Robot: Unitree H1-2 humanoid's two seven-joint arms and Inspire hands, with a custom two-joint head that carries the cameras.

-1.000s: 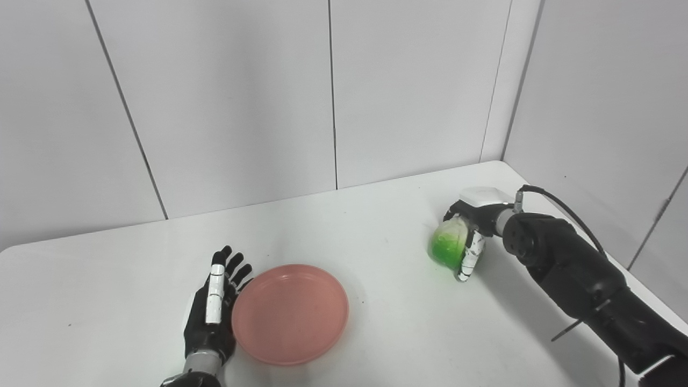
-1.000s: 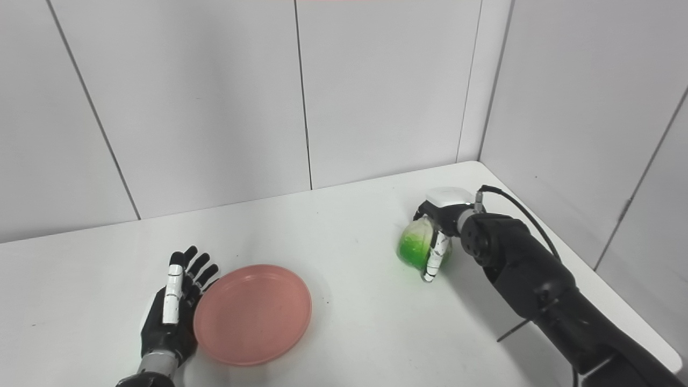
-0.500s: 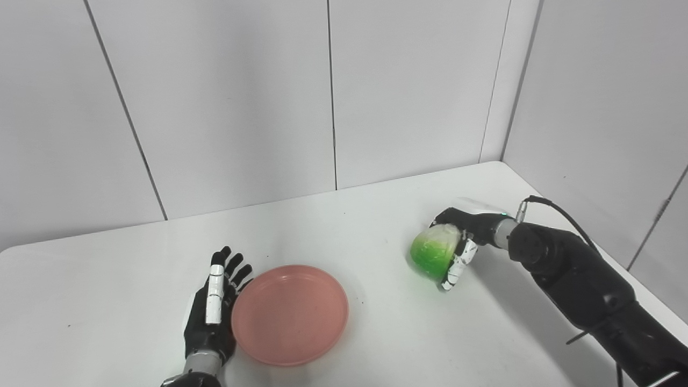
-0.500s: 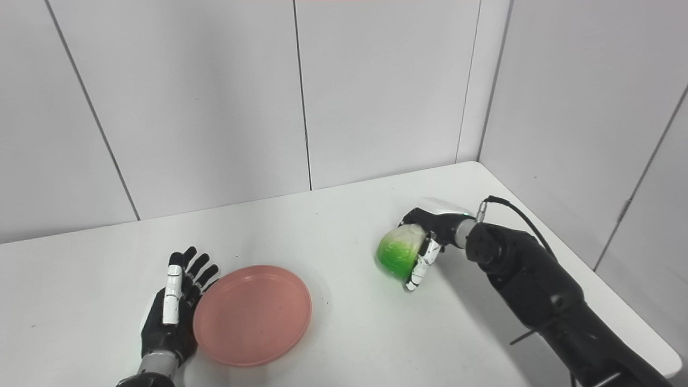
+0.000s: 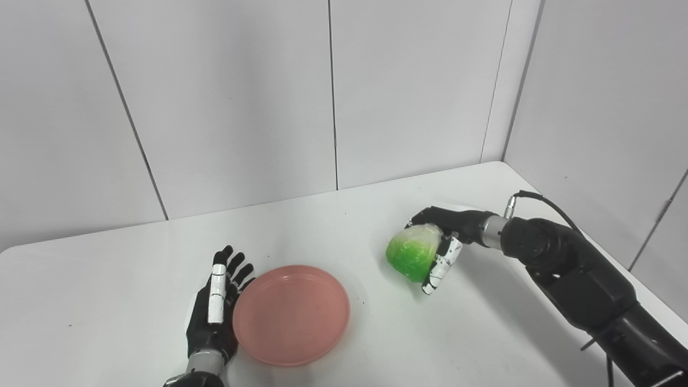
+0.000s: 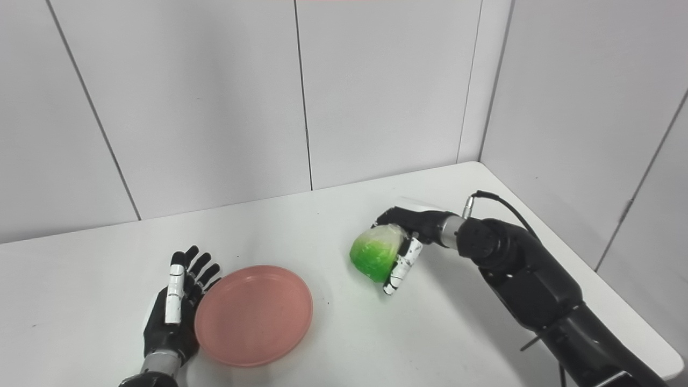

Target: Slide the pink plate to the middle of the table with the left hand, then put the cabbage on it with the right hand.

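Cabbage (image 5: pixel 413 251), bright green, carried nearer plate (image 5: pixel 291 314)

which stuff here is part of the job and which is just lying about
Part of the job:
- pink plate
- cabbage, held in the right hand
- left hand, open beside the plate

Just lying about:
- nothing loose; only the table itself

right arm (image 5: pixel 580 279) cut off (bottom edge), cabbage (image 5: pixel 413 251) partly hidden
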